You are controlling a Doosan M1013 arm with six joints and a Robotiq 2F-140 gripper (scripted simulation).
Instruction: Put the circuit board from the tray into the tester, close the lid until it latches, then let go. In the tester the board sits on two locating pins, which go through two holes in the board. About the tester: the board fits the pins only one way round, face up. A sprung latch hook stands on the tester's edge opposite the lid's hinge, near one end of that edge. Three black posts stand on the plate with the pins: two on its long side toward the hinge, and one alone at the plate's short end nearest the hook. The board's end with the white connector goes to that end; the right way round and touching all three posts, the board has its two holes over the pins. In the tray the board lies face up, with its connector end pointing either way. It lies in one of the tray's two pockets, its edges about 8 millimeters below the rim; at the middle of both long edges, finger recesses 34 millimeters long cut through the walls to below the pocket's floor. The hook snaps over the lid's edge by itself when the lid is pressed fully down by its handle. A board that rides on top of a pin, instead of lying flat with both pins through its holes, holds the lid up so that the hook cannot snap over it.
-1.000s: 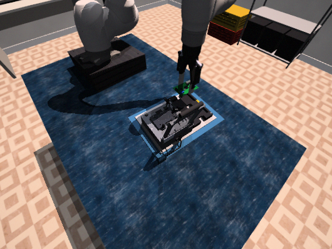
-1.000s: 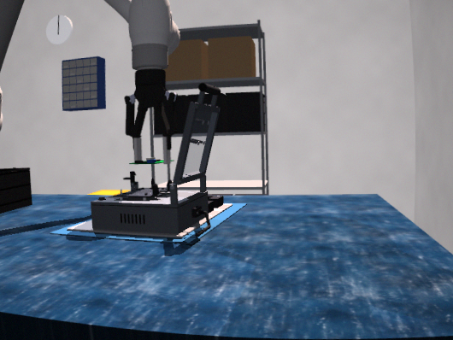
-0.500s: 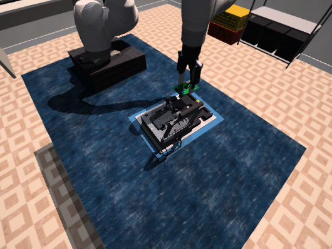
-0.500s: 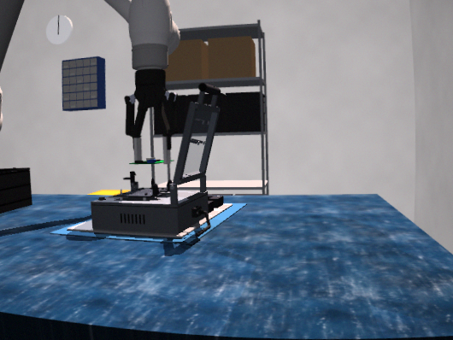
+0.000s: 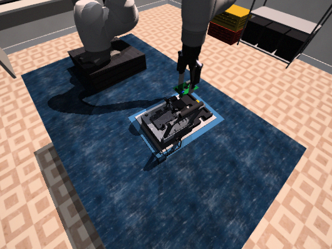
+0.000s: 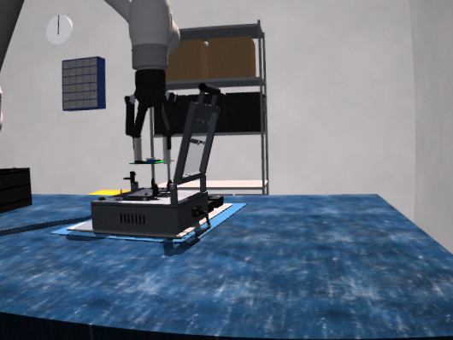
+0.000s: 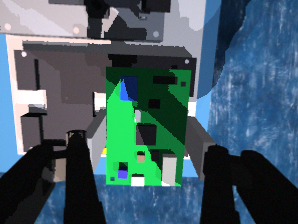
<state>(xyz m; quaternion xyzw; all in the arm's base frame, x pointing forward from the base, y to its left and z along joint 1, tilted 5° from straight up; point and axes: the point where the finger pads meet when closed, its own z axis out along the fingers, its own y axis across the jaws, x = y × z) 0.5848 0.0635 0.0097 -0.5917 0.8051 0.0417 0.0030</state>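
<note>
Green circuit board (image 5: 188, 89) (image 6: 147, 162) (image 7: 145, 134) crosswise between the claw's (image 5: 186, 88) (image 6: 152, 161) (image 7: 145, 145) two fingertips (image 5: 181, 79) (image 6: 138, 149).

No clear change vs. the earlier top/ext. pics, tho tiny board (image 5: 186, 89) (image 6: 151, 161) (image 7: 146, 127) shifts prob. wouldn't show.
</note>
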